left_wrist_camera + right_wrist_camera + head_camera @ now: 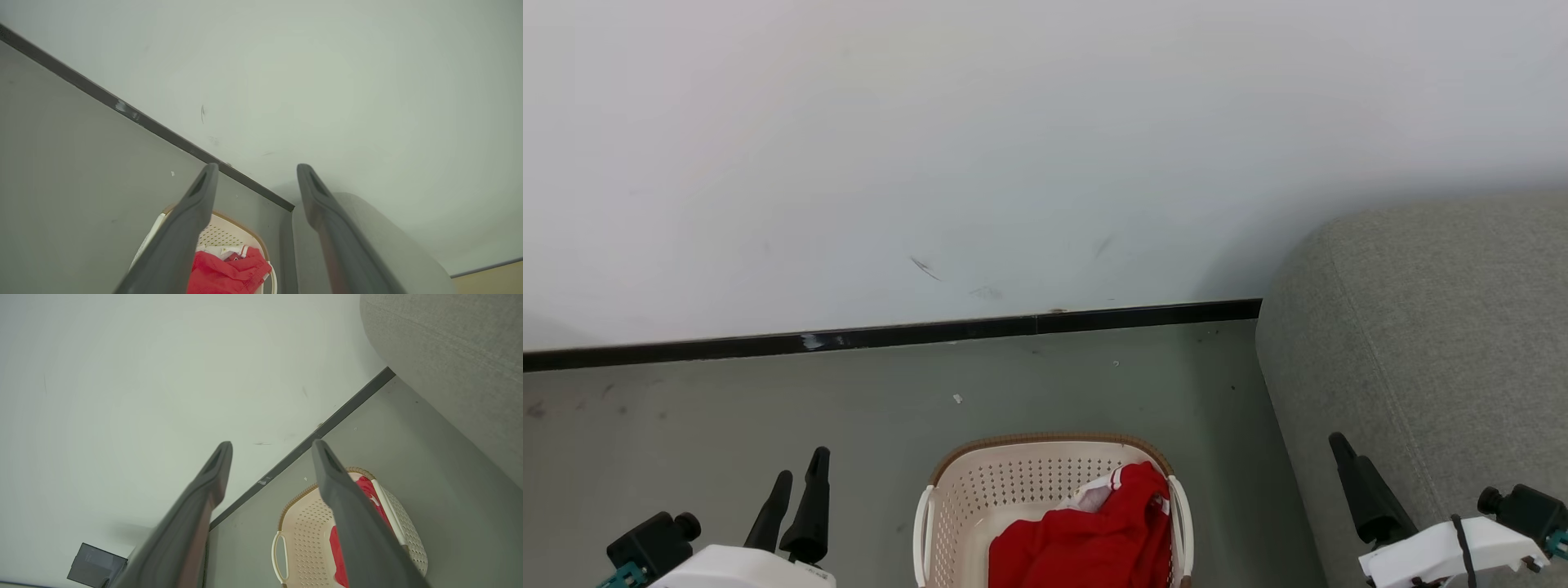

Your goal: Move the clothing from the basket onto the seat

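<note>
Clothing in basket (1013,478), nothing between claws (802,463) (1347,461)

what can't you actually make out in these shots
- Clothing: in the head view the bottom edge cuts off it and the basket; the number of pieces cannot be told.
- Right wrist view: one finger of the right gripper covers most of the red cloth.
- Sofa: cut by the head view's right edge; its full extent is unknown.
- Dark box, right wrist view: cut off by the bottom edge; unidentifiable.

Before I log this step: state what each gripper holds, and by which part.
Nothing is held. Left gripper and right gripper both stand open and empty; the red clothing lies in the basket, untouched.
</note>
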Tool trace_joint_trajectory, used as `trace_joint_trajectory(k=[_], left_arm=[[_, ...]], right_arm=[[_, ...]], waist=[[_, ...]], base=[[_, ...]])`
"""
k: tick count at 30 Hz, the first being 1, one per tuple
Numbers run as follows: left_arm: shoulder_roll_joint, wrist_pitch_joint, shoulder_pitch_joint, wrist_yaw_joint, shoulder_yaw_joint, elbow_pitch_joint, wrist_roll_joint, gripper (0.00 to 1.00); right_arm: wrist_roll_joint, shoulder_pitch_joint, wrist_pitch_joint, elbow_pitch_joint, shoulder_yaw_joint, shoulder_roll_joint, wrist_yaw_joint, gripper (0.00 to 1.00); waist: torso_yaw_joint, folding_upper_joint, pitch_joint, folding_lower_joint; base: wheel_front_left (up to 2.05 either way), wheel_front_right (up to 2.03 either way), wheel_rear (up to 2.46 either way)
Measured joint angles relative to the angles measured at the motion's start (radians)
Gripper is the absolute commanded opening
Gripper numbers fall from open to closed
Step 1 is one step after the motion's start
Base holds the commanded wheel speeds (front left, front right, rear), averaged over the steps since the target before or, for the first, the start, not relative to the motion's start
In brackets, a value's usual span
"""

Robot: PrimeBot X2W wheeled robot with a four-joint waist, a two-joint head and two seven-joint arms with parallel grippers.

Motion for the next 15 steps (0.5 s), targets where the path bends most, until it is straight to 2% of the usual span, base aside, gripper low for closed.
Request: trace_joint_trajectory(k=[5,15], left_arm=[[0.004,-0.014,0.0,0.023,-0.024,-0.02,0.089,1.0],[0.011,-0.044,0.001,0.063,-0.064,-0.048,0.245,1.0]], right_arm=[[-0.089,0.0,-0.012,-0.011,0.005,0.001,0.0,1.0],[-0.259,0.002,-0.04,-0.024,0.012,0.008,0.0,1.0]], waist=[[0.001,0.0,0.0,-0.0007],[0.004,0.0,0.004,-0.0078]], base=[[0.0,0.0,0.0],[0.0,0.0,0.0]])
